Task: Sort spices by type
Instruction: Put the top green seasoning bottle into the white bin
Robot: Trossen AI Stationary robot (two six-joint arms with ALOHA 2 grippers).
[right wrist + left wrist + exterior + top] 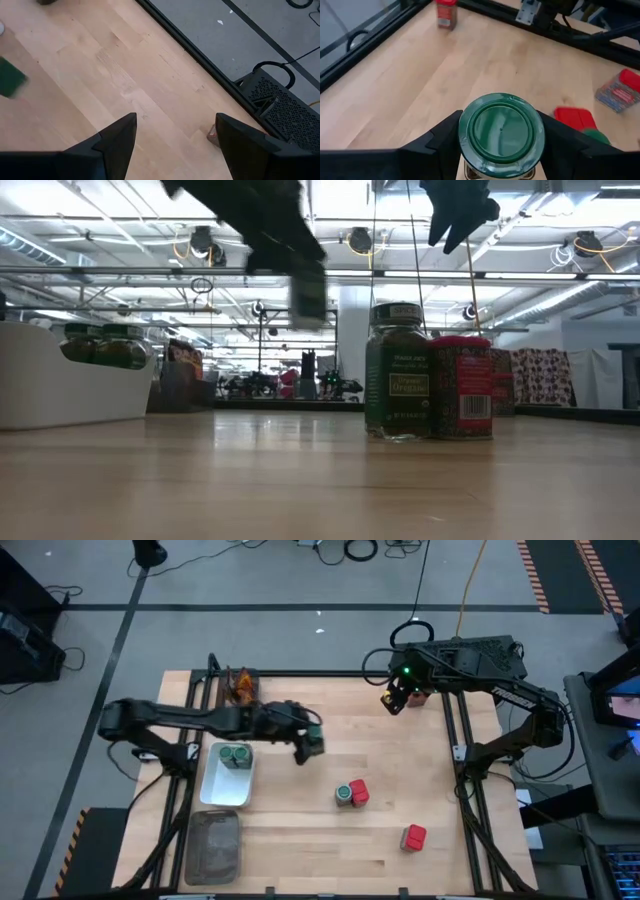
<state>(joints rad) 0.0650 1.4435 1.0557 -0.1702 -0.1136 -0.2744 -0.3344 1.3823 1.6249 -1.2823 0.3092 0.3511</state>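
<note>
High view, left pincer (309, 741) grasping green-lidded jar (500, 131) beside white tray (214, 790), right pincer (393, 700) released, far corner

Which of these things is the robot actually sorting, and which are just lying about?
Being sorted: jar held in left gripper; jars in white tray; jar and red packet; red packet; orange sachets.

Lying about: cables on floor.

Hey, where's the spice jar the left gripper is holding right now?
The green-lidded jar sits between the left gripper fingers, held above the table's middle in the high view, just right of the white tray holding two more jars.
</note>
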